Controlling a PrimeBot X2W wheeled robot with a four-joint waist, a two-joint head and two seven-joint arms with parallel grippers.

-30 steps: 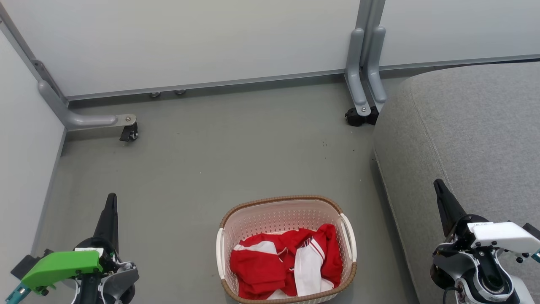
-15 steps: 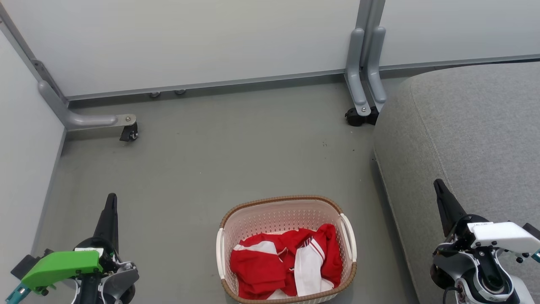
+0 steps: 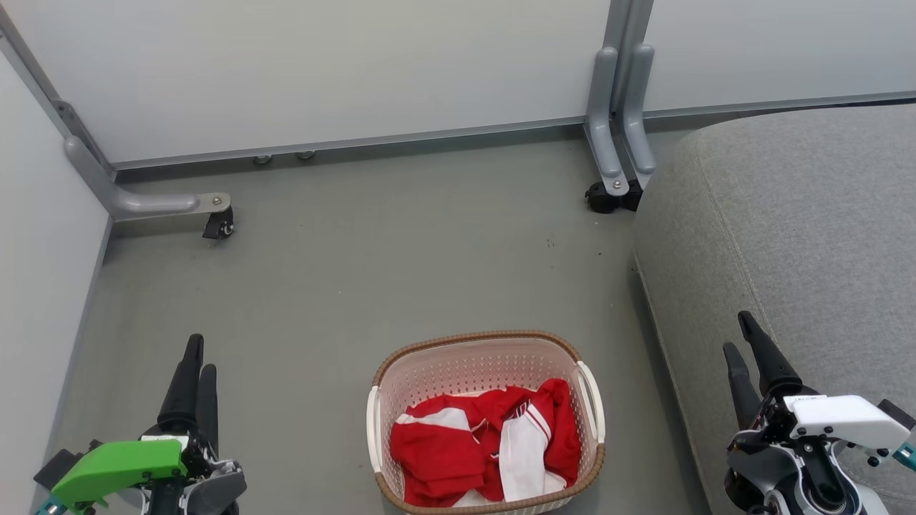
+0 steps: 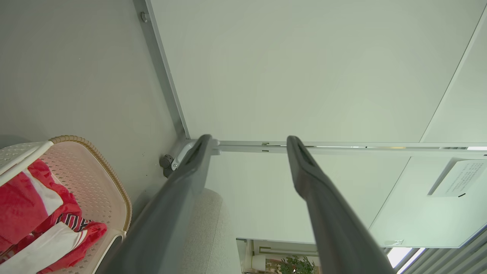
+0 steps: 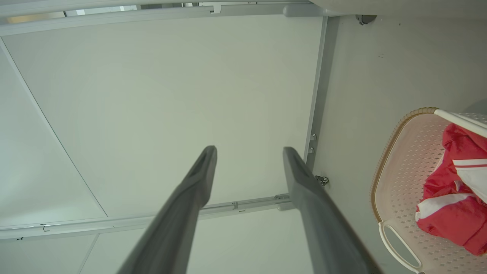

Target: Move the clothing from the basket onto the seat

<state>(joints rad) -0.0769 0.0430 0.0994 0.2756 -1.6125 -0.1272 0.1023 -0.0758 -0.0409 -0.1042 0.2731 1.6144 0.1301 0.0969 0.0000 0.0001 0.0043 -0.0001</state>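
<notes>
The cream basket [image 3: 486, 357] with a brown rim stands on the floor at the bottom centre, and the red and white clothing [image 3: 486, 447] lies bunched inside it. To its right is the big grey seat [image 3: 787, 214]. My left gripper [image 3: 200, 357] hangs open over the floor, left of the basket. Over the seat's near edge, my right gripper [image 3: 737, 332] is also open. Both hold nothing. The left wrist view shows the left gripper [image 4: 248, 139] with the basket [image 4: 95, 179], clothing [image 4: 23, 205] and seat [image 4: 220, 236]. The right wrist view shows the right gripper [image 5: 249, 149], basket [image 5: 403, 160] and clothing [image 5: 452, 198].
Pale partition walls close the far side and the left. Their grey feet with black casters stand on the floor at the far left [image 3: 218, 223] and by the seat's far corner [image 3: 608, 197]. Bare grey floor [image 3: 393, 272] stretches beyond the basket.
Both grippers have sunk a little in the head view. Each now shows two separate fingers where a single one showed before. Basket and clothing have not moved.
</notes>
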